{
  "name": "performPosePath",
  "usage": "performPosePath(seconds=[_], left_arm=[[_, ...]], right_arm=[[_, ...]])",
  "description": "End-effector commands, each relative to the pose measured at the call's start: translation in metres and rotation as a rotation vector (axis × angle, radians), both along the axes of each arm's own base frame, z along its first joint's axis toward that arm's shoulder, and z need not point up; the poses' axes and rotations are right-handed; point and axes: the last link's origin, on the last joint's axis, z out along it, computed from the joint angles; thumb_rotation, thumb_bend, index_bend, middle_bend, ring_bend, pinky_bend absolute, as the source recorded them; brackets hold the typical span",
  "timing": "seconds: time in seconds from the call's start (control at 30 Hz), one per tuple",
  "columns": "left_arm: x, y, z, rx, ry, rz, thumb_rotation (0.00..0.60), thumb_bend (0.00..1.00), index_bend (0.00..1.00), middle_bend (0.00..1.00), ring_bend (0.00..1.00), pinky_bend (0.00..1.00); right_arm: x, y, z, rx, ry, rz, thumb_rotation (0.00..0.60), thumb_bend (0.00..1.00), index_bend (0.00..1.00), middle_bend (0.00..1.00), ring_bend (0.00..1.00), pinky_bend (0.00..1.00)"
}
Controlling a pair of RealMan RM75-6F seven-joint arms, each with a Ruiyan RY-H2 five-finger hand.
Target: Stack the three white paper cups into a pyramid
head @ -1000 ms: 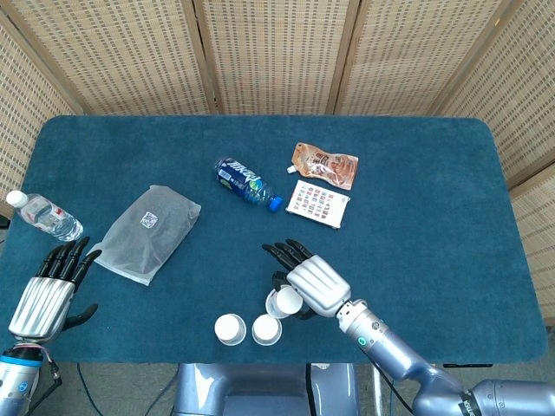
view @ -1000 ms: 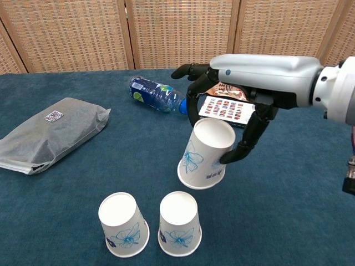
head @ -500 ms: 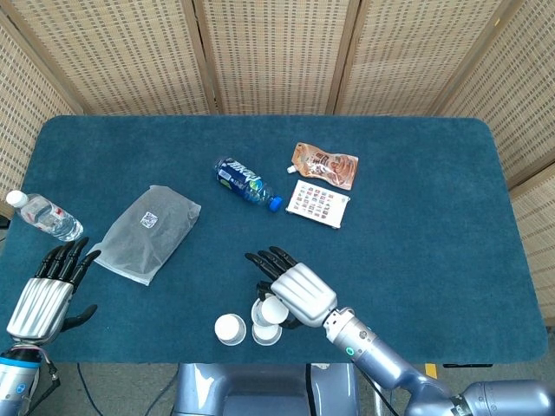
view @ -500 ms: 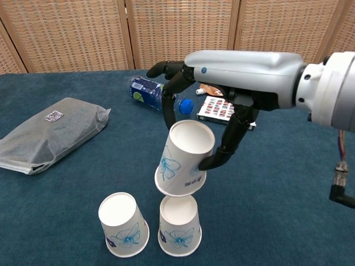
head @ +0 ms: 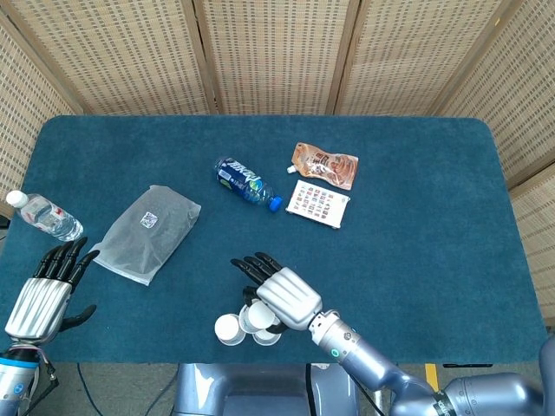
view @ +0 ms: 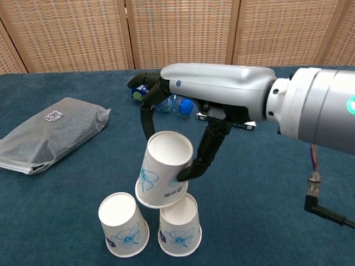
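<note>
1. Right hand (view: 183,119) holding the top cup (view: 165,169), now carried leftward, tilted.
2. Hovering over the two base cups (view: 123,224) (view: 179,224) near the surface's (view: 288,221) front edge; release not yet due.
3. Left hand (head: 42,299) spread, idle.

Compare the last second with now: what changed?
The right hand, holding the third cup, carried it left and toward the robot, from bare table to over the two base cups, tilted. The base cups, left hand and clutter stayed put.
</note>
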Motion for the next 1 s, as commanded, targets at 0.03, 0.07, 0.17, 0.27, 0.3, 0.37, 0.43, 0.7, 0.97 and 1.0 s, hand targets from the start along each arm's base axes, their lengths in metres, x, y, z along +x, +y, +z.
performPosePath(seconds=[0.03,0.07,0.17,0.27,0.3,0.37,0.43,0.7,0.97,1.0], left_arm=[[0.0,0.0,0.0,-0.001,0.0,0.001,0.6,0.23,0.12,0.0,0.0,0.07],[0.0,0.001,0.0,-0.002,0.0,0.002,0.6,0.23,0.12,0.0,0.0,0.07],[0.0,0.001,0.0,-0.004,0.001,0.001,0.6,0.23,0.12,0.0,0.0,0.07],[0.0,0.0,0.0,-0.004,0.0,0.001,0.6,0.23,0.12,0.0,0.0,0.07],[0.0,0.0,-0.001,-0.006,0.002,0.001,0.6,0.23,0.12,0.0,0.0,0.07],[0.0,0.0,-0.001,-0.007,0.003,0.001,0.6,0.23,0.12,0.0,0.0,0.07],[0.0,0.0,-0.001,-0.006,0.003,0.001,0.6,0.23,0.12,0.0,0.0,0.07],[0.0,0.0,0.0,-0.002,0.001,0.0,0.6,0.23,0.12,0.0,0.0,0.07],[-0.001,0.0,0.001,-0.002,0.0,0.002,0.6,0.23,0.12,0.0,0.0,0.07],[-0.001,0.0,0.001,-0.002,0.0,0.002,0.6,0.23,0.12,0.0,0.0,0.07]], right_arm=[[0.002,0.0,-0.001,0.0,-0.001,0.003,0.6,0.14,0.56,0.04,0.0,0.11],[0.003,0.001,-0.001,0.0,-0.003,0.004,0.6,0.14,0.56,0.04,0.0,0.11],[0.005,0.002,-0.001,-0.001,-0.004,0.006,0.6,0.14,0.56,0.04,0.0,0.11],[0.006,0.005,-0.002,0.009,-0.002,0.008,0.6,0.14,0.56,0.04,0.0,0.11],[0.008,0.008,-0.002,0.015,-0.006,0.012,0.6,0.14,0.56,0.04,0.0,0.11],[0.009,0.01,-0.003,0.017,-0.006,0.015,0.6,0.14,0.56,0.04,0.0,0.11],[0.01,0.011,-0.003,0.02,-0.008,0.016,0.6,0.14,0.56,0.04,0.0,0.11],[0.013,0.015,-0.008,0.031,-0.009,0.017,0.6,0.14,0.56,0.04,0.0,0.1],[0.013,0.016,-0.011,0.032,-0.006,0.016,0.6,0.14,0.56,0.04,0.0,0.1],[0.014,0.016,-0.011,0.032,-0.005,0.016,0.6,0.14,0.56,0.04,0.0,0.1]])
